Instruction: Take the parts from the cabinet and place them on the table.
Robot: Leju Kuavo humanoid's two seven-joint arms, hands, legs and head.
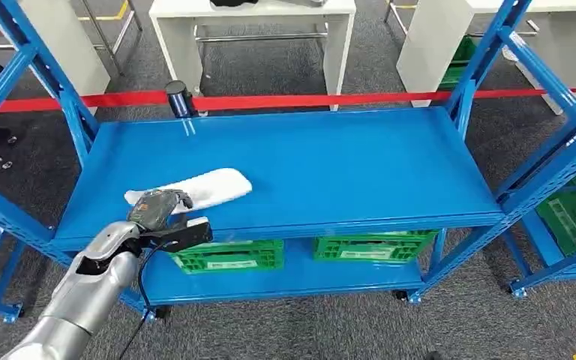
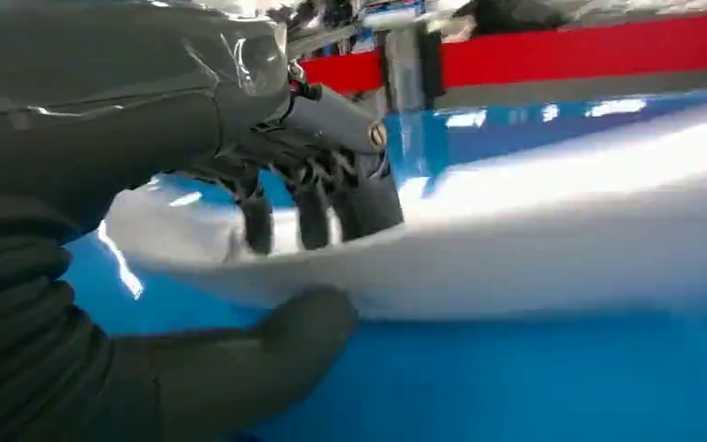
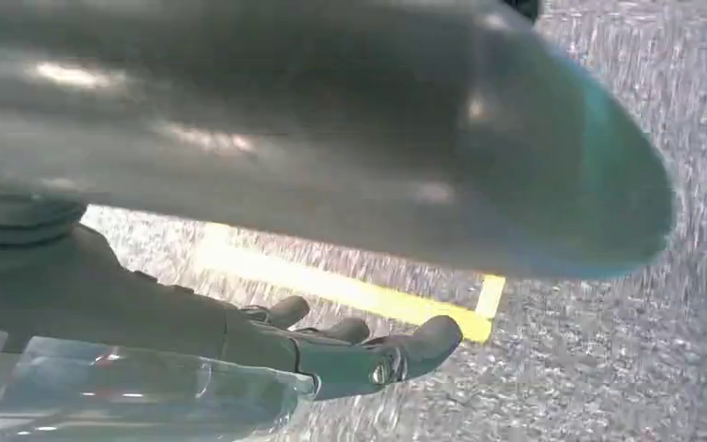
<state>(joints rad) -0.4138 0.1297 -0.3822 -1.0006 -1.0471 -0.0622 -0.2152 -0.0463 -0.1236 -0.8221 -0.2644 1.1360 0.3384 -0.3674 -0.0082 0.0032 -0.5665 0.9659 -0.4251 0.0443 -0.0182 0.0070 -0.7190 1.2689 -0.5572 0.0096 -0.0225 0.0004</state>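
The left hand [image 1: 161,208] sits at the near left edge of the blue shelf [image 1: 330,165], right on the near end of the white part [image 1: 202,187]. In the left wrist view its dark fingers [image 2: 313,207] curl over the part's upper face while the thumb [image 2: 267,354] comes in under its lower edge, so the hand looks closed around that end; whether the part has left the shelf I cannot tell.

The part is long and rounded. Its long axis runs from left of the hand away to the far right, so the longer part of it lies beyond the grip, and it will likely sag or swing when lifted.

The right hand [image 3: 331,354] hangs over the floor, fingers loosely apart and holding nothing, so the left hand is much the nearer.
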